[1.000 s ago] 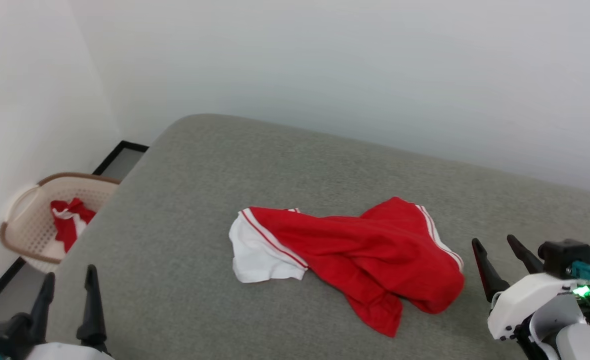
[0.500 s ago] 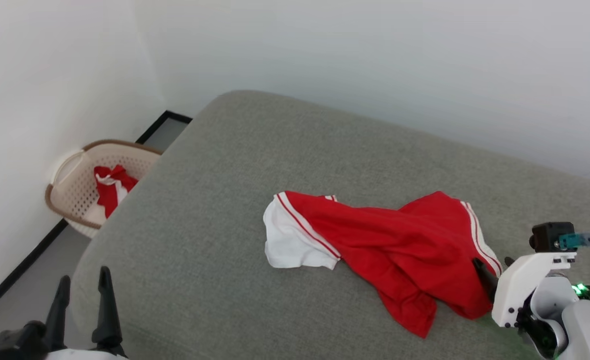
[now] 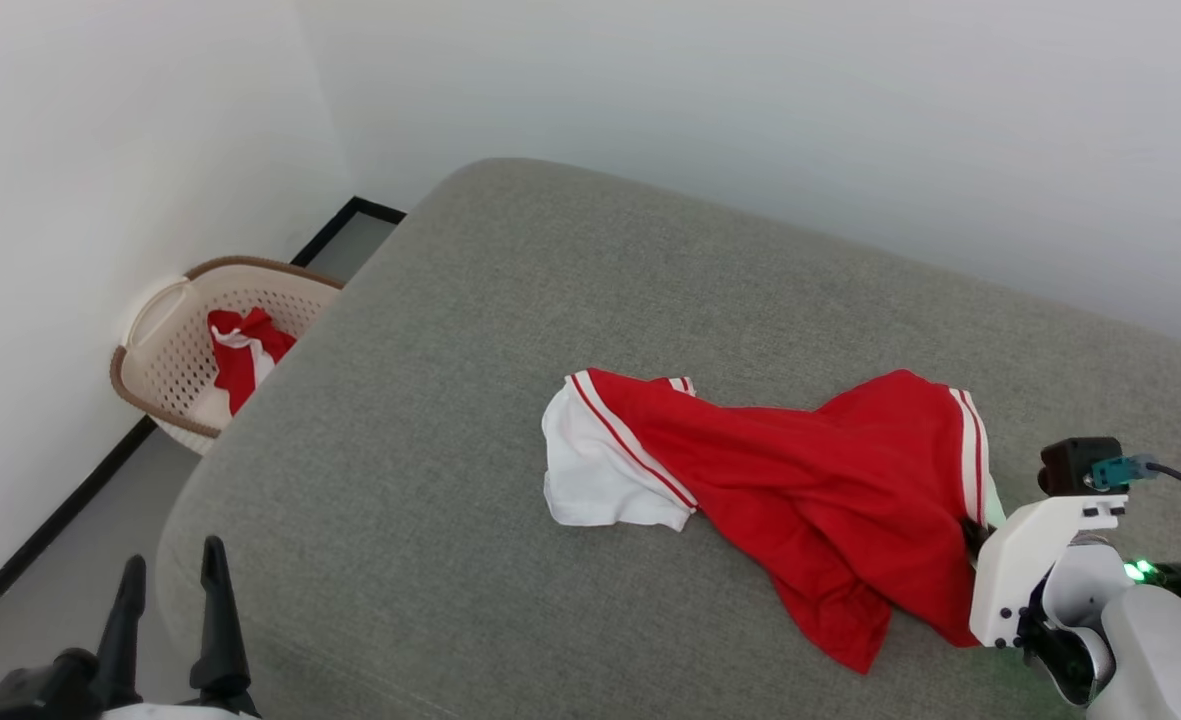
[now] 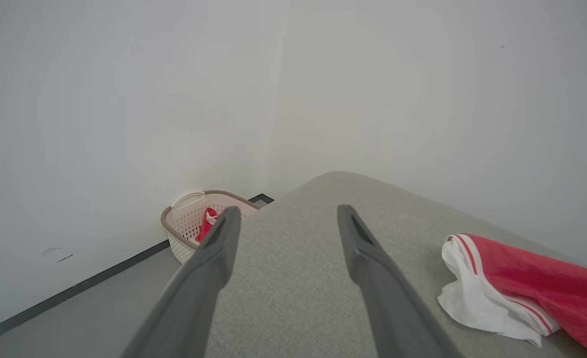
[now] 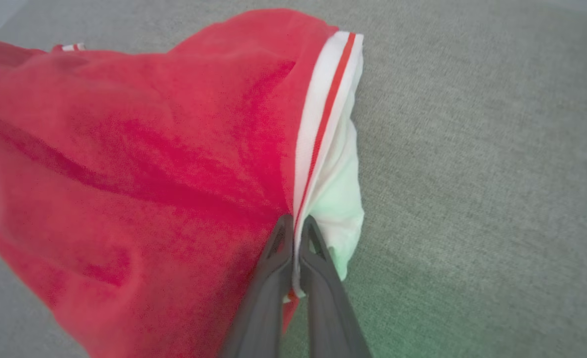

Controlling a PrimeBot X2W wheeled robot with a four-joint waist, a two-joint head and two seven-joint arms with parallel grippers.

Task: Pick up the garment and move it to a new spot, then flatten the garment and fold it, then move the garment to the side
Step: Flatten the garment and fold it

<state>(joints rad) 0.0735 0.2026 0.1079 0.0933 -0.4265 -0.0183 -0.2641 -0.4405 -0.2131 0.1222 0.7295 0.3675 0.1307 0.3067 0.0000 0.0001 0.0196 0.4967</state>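
Right wrist view: the right tool (image 5: 295,224), its two dark fingers pressed together, is clamped on the white, red-striped sleeve trim of the large red jersey shirt with white short sleeves (image 5: 139,149); an edge hold that looks meant for lifting it to a new spot. In the head view the shirt lies crumpled towards the right of the grey fabric-covered surface (image 3: 430,420); the left tool (image 3: 172,553) hangs at the near left, fingers apart and empty, likely in reserve for the flattening.
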